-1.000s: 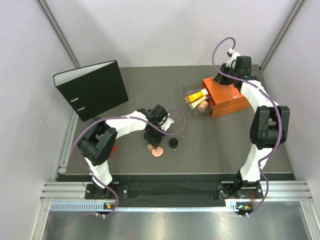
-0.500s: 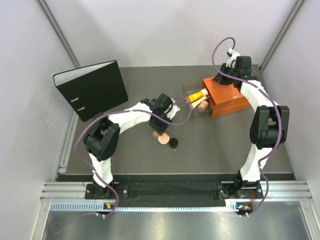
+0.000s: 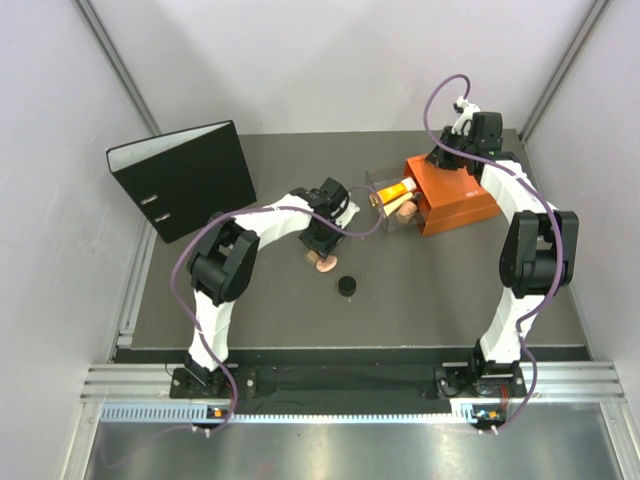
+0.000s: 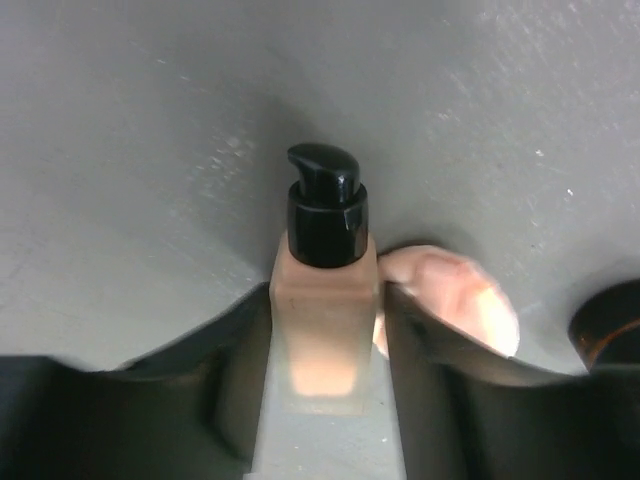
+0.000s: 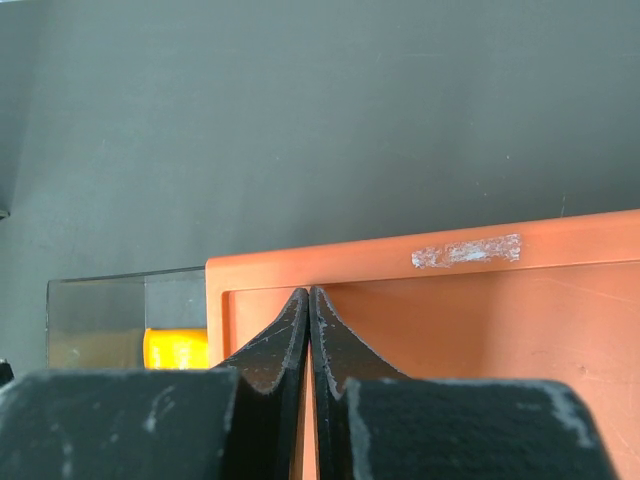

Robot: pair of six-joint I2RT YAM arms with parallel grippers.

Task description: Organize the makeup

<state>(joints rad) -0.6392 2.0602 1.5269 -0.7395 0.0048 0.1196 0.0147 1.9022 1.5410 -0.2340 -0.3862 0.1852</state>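
My left gripper [image 3: 320,243] is opening around a small tan bottle with a black pump cap [image 4: 325,290], between both fingers just above the table. The round pink-tan compact [image 3: 324,264] lies right beside it and shows behind one finger in the left wrist view [image 4: 450,300]. The small black round jar [image 3: 347,286] sits a little nearer, and its edge shows in the left wrist view [image 4: 610,325]. The orange-yellow tube [image 3: 393,192] lies in a clear drawer [image 3: 378,184], also seen from the right wrist [image 5: 175,348]. My right gripper [image 5: 312,300] is shut with its tips on the box top.
The big orange box [image 3: 462,198] stands at the back right with the clear drawer pulled out to its left, and pink-tan items [image 3: 406,210] lie in the drawer. A black binder [image 3: 185,180] stands at the back left. Grey walls close in the table.
My left gripper has moved away from me and to the right with the bottle, toward the drawer. The compact has shifted along with it. The black jar and right arm have not moved.
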